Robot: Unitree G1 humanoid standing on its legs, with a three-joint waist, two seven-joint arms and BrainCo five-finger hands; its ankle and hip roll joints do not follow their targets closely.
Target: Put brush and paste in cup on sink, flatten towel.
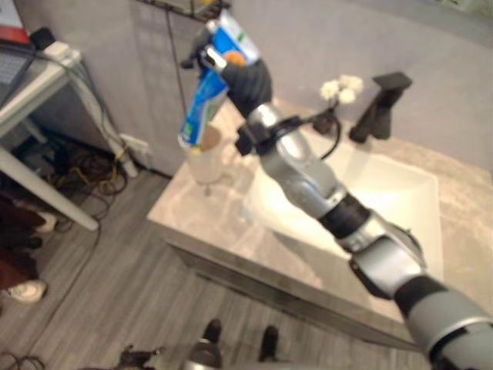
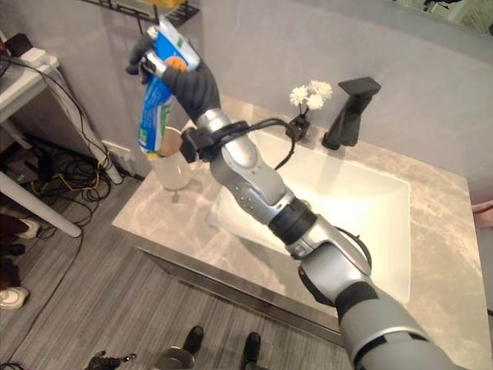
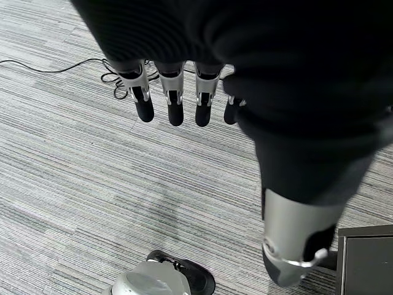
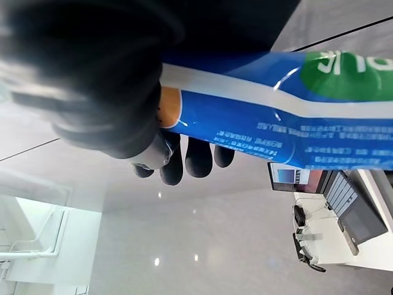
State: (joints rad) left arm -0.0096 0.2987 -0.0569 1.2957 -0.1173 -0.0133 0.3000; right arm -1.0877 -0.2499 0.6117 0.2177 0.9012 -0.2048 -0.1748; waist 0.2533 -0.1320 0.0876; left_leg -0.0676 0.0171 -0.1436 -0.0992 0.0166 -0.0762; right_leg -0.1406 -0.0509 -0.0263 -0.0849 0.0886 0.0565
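Observation:
My right hand (image 2: 181,77) is shut on a blue and white toothpaste tube (image 2: 158,96), held up high over the counter's left end. The tube (image 1: 206,92) hangs cap down, its lower end just above the mouth of a clear cup (image 1: 206,158) that stands on the marble counter (image 1: 200,216). In the right wrist view the fingers (image 4: 184,157) curl round the tube (image 4: 276,123). My left hand (image 3: 178,92) hangs low over the floor with straight fingers and holds nothing.
A white basin (image 2: 362,200) is sunk into the counter, with a black tap (image 2: 350,112) and a small vase of white flowers (image 2: 308,100) behind it. A white table (image 1: 31,85) with cables beneath stands left of the counter.

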